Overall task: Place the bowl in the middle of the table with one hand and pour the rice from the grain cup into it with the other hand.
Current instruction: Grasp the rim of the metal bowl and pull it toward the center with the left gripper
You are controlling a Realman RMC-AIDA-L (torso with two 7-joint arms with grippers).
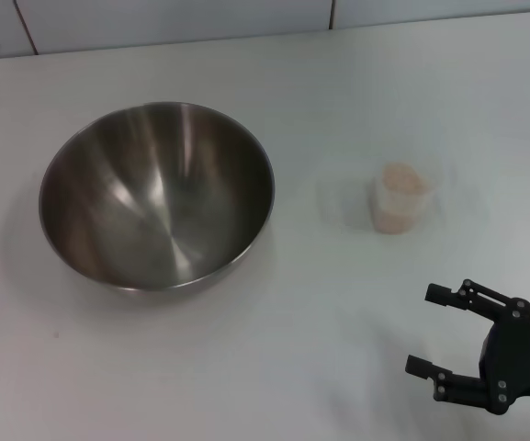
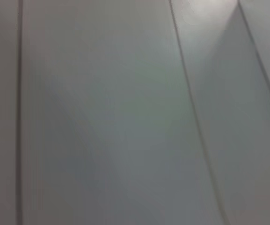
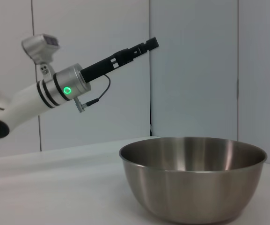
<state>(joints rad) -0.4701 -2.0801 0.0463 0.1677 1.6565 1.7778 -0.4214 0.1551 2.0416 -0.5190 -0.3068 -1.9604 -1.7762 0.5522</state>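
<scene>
Two things wait on the table (image 1: pixel 274 367): bowl (image 1: pixel 157 196) toward the left edge, cup (image 1: pixel 400 198) of rice (image 1: pixel 402 179) right of it, but the right gripper (image 1: pixel 444 333), fingers wide near the front edge, would close on nothing from there.

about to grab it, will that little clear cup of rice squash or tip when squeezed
The grain cup looks thin-walled, so it may flex under a firm squeeze. Small and only partly full of rice, it would probably spill if tilted. The open right tool hangs clear of it.
</scene>
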